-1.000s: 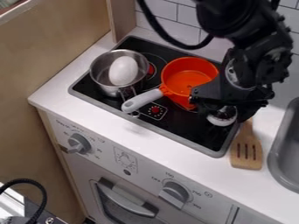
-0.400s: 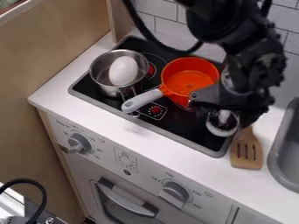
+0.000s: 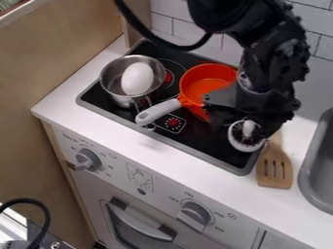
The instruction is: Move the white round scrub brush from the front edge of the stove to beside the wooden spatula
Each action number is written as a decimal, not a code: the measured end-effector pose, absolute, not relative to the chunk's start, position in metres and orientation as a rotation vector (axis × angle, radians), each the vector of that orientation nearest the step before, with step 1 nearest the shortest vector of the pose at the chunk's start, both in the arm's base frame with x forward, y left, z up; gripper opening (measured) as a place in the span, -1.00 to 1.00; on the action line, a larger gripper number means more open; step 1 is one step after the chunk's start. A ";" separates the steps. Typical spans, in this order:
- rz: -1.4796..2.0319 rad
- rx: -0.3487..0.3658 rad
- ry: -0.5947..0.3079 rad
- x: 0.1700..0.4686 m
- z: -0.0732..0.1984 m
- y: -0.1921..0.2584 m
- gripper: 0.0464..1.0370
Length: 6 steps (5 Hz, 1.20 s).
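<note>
Over the spatula end of the black cooktop (image 3: 209, 146), I have the gripper (image 3: 237, 113) right by a round, white-rimmed utensil (image 3: 248, 129), between the orange saucepan (image 3: 203, 86) and slotted wooden spatula (image 3: 274, 168). I can't tell whether the gripper is clenched or released. A sideways swing could knock the nearby saucepan; off-centre pressure could tip the utensil.

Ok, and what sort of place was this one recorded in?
Probably a toy kitchen: a cooktop holding an orange pan and a metal pot, with a slotted wooden spatula beside it.
</note>
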<state>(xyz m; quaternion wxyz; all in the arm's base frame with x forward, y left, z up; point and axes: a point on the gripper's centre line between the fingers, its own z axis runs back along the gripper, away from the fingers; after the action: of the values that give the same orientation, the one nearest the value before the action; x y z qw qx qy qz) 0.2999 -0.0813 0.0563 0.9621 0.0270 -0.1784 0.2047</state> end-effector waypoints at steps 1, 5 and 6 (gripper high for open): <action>0.391 0.029 -0.314 0.299 0.077 -0.075 0.92; 0.118 -0.057 -0.205 0.278 0.109 0.013 0.92; 0.083 -0.073 -0.225 0.277 0.107 0.033 0.92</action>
<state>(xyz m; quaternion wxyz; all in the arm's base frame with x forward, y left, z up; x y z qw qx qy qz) 0.2773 0.0330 0.1067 0.9921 -0.0366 -0.1123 0.0415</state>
